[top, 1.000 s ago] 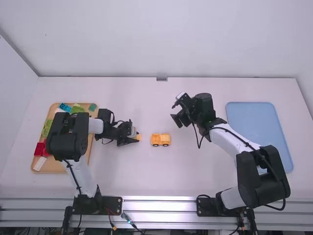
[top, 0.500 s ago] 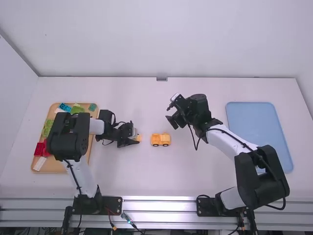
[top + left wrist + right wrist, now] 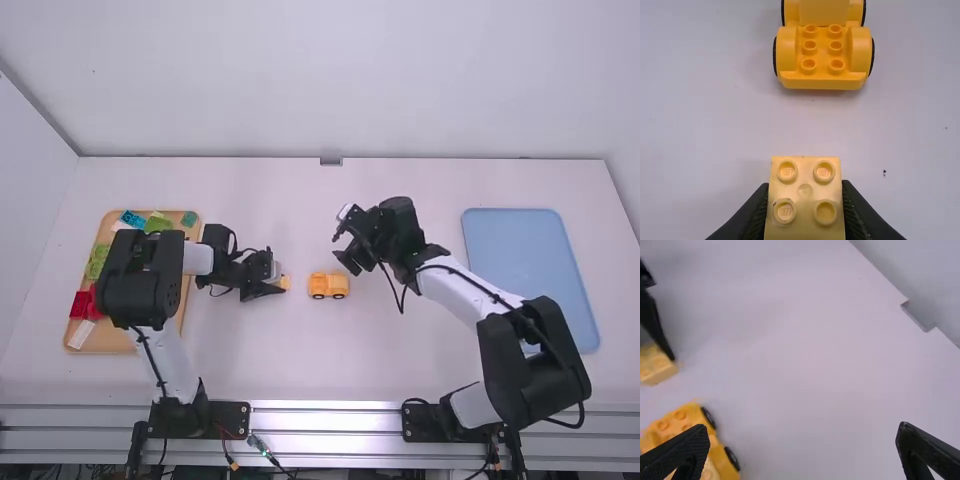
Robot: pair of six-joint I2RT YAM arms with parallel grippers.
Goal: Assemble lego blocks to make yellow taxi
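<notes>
1. Far left: a wooden tray point(image 3: 112, 340) bearing red blocks point(image 3: 80, 305), a white block point(image 3: 82, 334), a green block point(image 3: 97, 262) and a blue block point(image 3: 131, 219). The left arm's dark link passes over it, hiding part of its contents from above.

2. Left of centre: the left gripper point(image 3: 279, 282), its fingers closed about a light yellow block point(image 3: 285, 283). In the left wrist view, the two fingers of the left gripper point(image 3: 805, 184) press on opposite sides of this block, whose four round studs are exposed between them. Whether the block touches the table cannot be determined.

3. Centre: the yellow vehicle base point(image 3: 328, 286), upright on the white table point(image 3: 300, 350), near the held block but apart from it. The left wrist view shows six studs between two rounded fenders, with black wheels at the sides and a smooth raised section adjoining the studs.

4. Right of centre: the right gripper point(image 3: 341, 249), its fingers spread wide with nothing between them. In the high view it appears just beyond the vehicle base and slightly to its right.

5. Far right: a blue tray point(image 3: 525, 260), its near part overlapped by the right arm.
</notes>
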